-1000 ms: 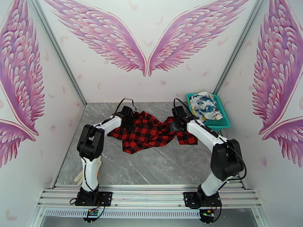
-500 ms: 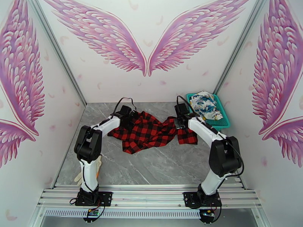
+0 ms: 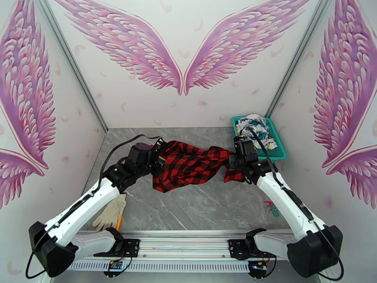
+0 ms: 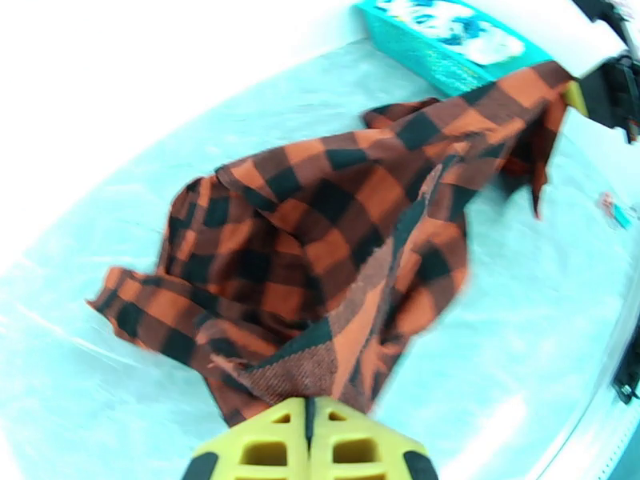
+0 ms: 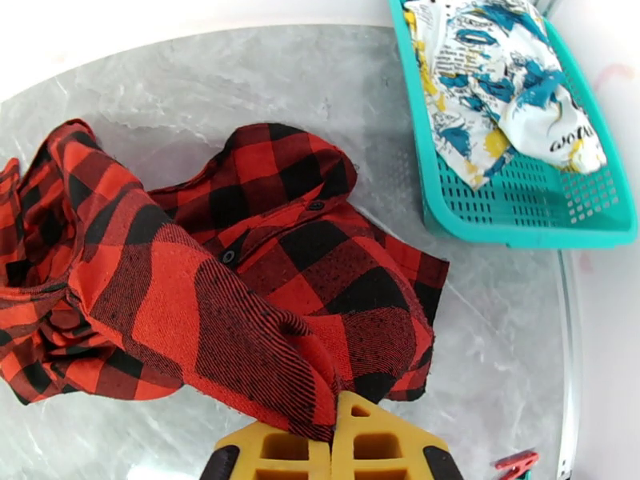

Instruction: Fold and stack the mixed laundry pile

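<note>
The red-and-black check shirt (image 3: 188, 163) hangs stretched between both grippers above the grey table (image 3: 212, 208). My left gripper (image 3: 157, 155) is shut on its left edge; in the left wrist view the yellow fingers (image 4: 308, 442) pinch the shirt (image 4: 336, 234). At the other end my right gripper (image 3: 234, 162) is shut on the right edge, and its yellow fingers (image 5: 332, 446) clamp a fold of shirt (image 5: 240, 298). The white garment with blue, yellow and teal print (image 3: 254, 128) lies in the teal basket (image 3: 278, 154), also seen as the printed garment (image 5: 496, 82) in the basket (image 5: 520, 226).
A beige glove (image 3: 110, 213) lies near the left arm's base at the table's front left. A small red clip (image 3: 271, 203) lies on the table's right side, with the clip (image 5: 516, 463) showing beside the right fingers. The teal basket stands at the back right corner.
Both arms have swung outward and risen, pulling the shirt's ends up. The shirt has lifted and drawn in narrower between the grippers.
</note>
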Robot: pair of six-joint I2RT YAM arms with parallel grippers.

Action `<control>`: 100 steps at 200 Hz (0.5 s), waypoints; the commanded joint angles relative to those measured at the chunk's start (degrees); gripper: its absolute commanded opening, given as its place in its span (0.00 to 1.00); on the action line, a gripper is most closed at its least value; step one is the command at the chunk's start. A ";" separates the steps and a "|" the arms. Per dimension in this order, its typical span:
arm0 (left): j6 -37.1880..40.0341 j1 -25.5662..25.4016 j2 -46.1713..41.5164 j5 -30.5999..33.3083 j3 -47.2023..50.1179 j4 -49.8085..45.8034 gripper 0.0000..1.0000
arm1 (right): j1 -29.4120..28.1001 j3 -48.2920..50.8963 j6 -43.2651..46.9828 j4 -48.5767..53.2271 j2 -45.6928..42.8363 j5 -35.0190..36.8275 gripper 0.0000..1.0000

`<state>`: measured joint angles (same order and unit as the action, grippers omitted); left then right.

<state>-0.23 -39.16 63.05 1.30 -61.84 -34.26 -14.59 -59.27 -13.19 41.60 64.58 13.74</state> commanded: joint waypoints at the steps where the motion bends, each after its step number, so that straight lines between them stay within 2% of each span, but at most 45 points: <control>1: -6.53 -4.87 -7.39 5.60 2.55 -5.68 0.00 | -0.17 4.59 -5.22 2.76 -7.50 -1.61 0.00; 24: -6.22 -9.56 -12.92 13.25 1.10 -7.00 0.00 | -0.18 6.86 -5.96 1.96 -11.52 -2.13 0.00; 49: -0.56 -8.92 -11.83 23.71 -6.40 -4.36 0.00 | -0.21 0.99 -4.25 2.22 -9.91 -1.60 0.00; 64: 4.45 -6.90 -8.34 27.42 -14.22 -2.97 0.00 | -0.23 -3.72 -3.34 2.36 -8.42 -2.53 0.00; 81: 9.75 -2.79 -4.13 27.43 -23.24 -0.14 0.00 | -0.18 -8.33 -2.14 2.08 -6.67 -4.32 0.00; 100: 12.97 2.80 0.35 22.30 -32.84 1.71 0.00 | -0.19 -13.37 -0.69 2.50 -4.24 -6.15 0.00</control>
<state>5.26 -41.65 59.86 22.83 -83.96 -37.32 -14.70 -66.00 -16.05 44.56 58.39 9.63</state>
